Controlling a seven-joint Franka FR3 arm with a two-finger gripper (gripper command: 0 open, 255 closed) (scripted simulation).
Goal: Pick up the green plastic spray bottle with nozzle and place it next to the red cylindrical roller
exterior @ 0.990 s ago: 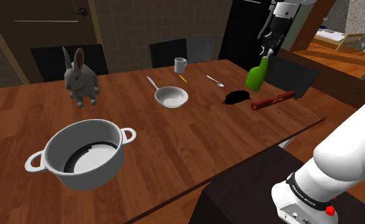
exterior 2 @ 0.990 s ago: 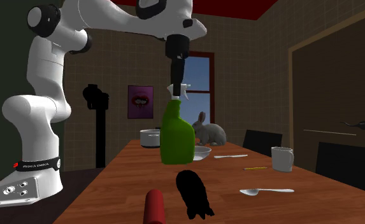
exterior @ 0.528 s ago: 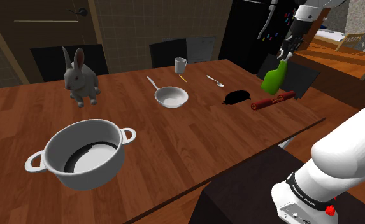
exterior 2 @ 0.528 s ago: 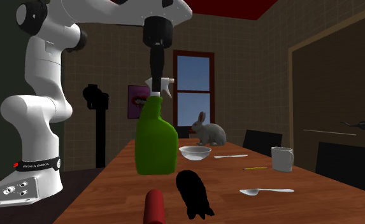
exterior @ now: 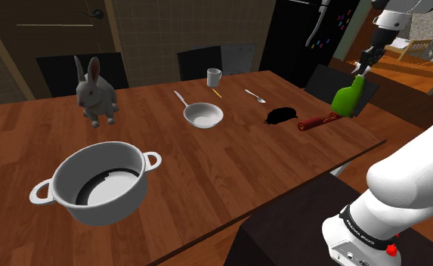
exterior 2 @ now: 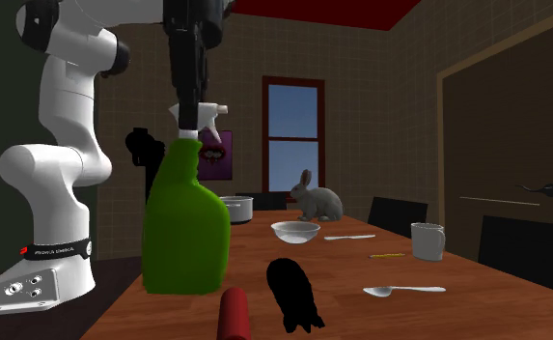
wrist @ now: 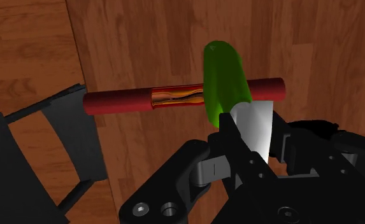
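Long wooden table (exterior: 230,162), black chairs (exterior: 201,62) along its far side in the shoulder view. Tan tiled walls (exterior 2: 380,106), red-framed window (exterior 2: 294,135) showing blue sky, lips poster (exterior 2: 221,159) beside it. Dark door (exterior 2: 501,135), red ceiling (exterior 2: 332,10).

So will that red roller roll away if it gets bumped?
Probably: the red roller is a round cylinder lying sideways on the wooden table, so a nudge from the green spray bottle could roll it. It looks stiff, lying straight.
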